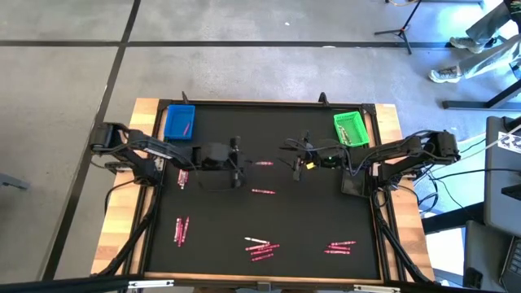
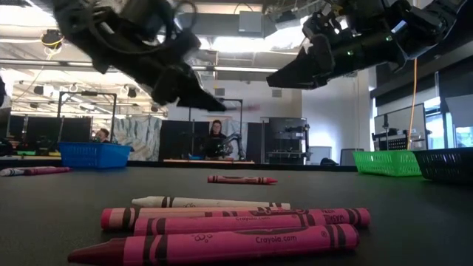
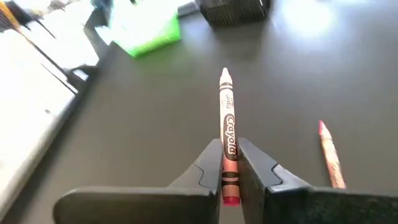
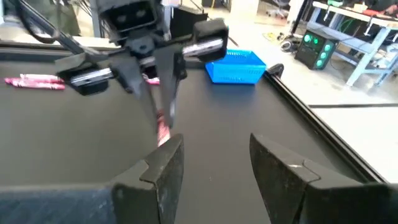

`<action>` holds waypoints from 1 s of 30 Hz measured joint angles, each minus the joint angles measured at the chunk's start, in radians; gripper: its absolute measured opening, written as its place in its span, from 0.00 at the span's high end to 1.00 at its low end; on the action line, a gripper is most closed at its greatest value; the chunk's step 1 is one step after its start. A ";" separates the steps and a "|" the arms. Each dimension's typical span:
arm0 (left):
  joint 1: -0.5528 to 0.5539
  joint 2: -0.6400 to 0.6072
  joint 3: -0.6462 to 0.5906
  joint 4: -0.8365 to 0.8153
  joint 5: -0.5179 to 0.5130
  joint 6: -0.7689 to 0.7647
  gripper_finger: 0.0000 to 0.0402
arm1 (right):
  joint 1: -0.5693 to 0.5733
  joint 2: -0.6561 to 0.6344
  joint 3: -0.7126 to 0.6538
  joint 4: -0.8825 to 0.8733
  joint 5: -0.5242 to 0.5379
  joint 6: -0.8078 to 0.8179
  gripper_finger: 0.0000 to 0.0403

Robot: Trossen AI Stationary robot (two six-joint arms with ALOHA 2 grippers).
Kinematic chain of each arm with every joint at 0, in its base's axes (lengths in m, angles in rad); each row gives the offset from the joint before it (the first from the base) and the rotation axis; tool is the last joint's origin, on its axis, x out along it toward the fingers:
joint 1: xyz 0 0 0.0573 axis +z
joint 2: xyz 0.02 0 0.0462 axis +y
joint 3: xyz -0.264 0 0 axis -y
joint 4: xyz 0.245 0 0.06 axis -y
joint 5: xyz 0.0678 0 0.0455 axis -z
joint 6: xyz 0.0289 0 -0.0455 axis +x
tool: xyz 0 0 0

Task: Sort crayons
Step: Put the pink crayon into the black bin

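High view: the left gripper and right gripper hover mid-table; pink crayons lie scattered.

Low view: crayons lie at the near edge.

Left wrist view: fingers are clamped on a pink crayon.

Right wrist view: right fingers stand apart, empty.

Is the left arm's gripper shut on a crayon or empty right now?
Shut on one. In the left wrist view, the left gripper clamps a pink-red paper-wrapped crayon between its dark fingers, tip pointing outward.
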 joint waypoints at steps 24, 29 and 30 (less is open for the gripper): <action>0.029 -0.095 -0.159 0.692 0.092 0.170 0.95 | -0.001 0.000 0.041 0.167 -0.099 -0.036 0.27; 0.029 -0.094 -0.160 0.716 0.114 0.163 0.95 | -0.001 0.000 0.085 0.170 -0.110 -0.088 0.30; 0.029 -0.094 -0.159 0.716 0.118 0.151 0.95 | -0.001 0.000 0.085 0.169 -0.123 -0.096 0.31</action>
